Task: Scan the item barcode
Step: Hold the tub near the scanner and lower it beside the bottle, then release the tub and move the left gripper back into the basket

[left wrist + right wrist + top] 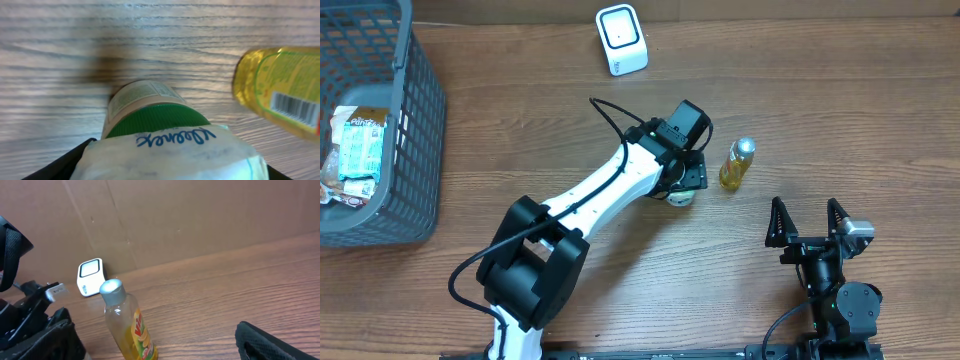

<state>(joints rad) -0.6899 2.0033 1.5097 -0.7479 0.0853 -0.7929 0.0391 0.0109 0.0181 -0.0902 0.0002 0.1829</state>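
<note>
White arm (605, 188) outstretched, left tool (681, 190) over jar (141, 98)

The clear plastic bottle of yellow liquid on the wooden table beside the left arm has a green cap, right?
No. The bottle has a silver cap, clear in the right wrist view. The green lid is on the small jar beside it.

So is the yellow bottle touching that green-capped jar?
Apart: left wrist view shows bare tabletop between the yellow bottle and the green-capped jar.
</note>
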